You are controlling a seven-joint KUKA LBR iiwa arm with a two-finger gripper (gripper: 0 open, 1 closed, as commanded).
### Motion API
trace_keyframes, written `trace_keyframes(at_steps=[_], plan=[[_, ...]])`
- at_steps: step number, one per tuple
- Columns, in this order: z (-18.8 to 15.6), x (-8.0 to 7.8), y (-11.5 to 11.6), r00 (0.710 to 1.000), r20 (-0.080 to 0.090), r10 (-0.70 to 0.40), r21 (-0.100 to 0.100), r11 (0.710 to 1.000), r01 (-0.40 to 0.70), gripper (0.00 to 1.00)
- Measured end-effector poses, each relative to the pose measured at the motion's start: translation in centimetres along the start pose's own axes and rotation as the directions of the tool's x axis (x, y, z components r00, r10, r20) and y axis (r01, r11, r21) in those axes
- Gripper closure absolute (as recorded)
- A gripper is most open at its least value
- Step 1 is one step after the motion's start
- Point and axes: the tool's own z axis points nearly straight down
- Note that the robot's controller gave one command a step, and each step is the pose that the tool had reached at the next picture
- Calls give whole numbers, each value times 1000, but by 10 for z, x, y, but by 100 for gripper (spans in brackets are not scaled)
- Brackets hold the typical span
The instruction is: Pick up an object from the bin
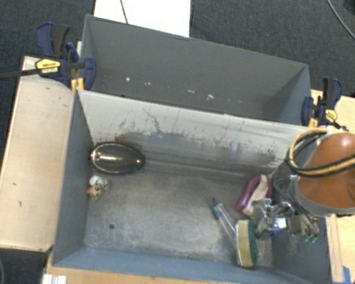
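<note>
My gripper reaches into the bin's right side, low over a small cluster of things. Just below its fingers lies a yellow-and-green sponge, lengthwise toward the front wall. Its blue-tipped clear handle slants to the sponge's back left. A purple-pink tube leans at the back right, just left of the gripper. Nothing shows between the fingers.
A shiny dark oval computer mouse rests at the far left near the back wall, with a small multicoloured trinket just in front of it. The arm's orange cover hangs over the bin's right wall.
</note>
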Motion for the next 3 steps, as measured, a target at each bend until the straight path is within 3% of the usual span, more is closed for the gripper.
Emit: trace_keyframes(at_steps=[1, 2, 3], plan=[[1, 1, -1, 1000, -3, -3, 2, 1000, 3, 0], [0, 0, 1, 1000, 0, -7, -2, 1000, 7, 100], [-115, -24, 15, 1000, 4, 3, 3, 1000, -3, 100]])
